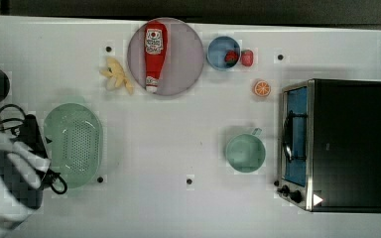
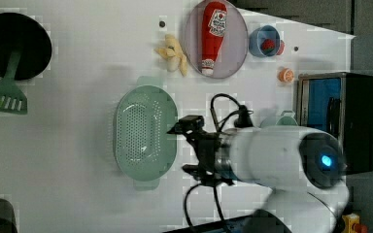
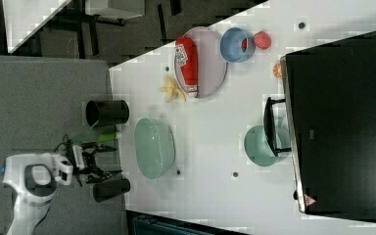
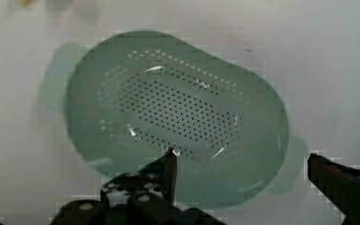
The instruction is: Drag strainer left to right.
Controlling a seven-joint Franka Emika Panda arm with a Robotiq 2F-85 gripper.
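The strainer (image 1: 74,144) is a pale mint-green oblong basket with a perforated bottom, lying on the white table toward the top view's left. It also appears as the strainer (image 2: 143,136), the strainer (image 3: 154,147) and the strainer (image 4: 178,112). My gripper (image 1: 49,157) hovers at the strainer's long side nearest the top view's left edge. In the left view the gripper (image 2: 188,145) sits just off the strainer's right rim. The gripper (image 4: 243,173) is open wide, with the strainer's near rim showing between the two dark fingers (image 4: 170,168) and nothing held.
A mint-green mug (image 1: 245,152) stands near the toaster oven (image 1: 345,144) at the top view's right. At the back are a plate (image 1: 183,74) with a ketchup bottle (image 1: 154,54), a banana (image 1: 116,74), a blue bowl (image 1: 221,49) and an orange slice (image 1: 262,88). A black cup (image 3: 107,112) stands near the arm.
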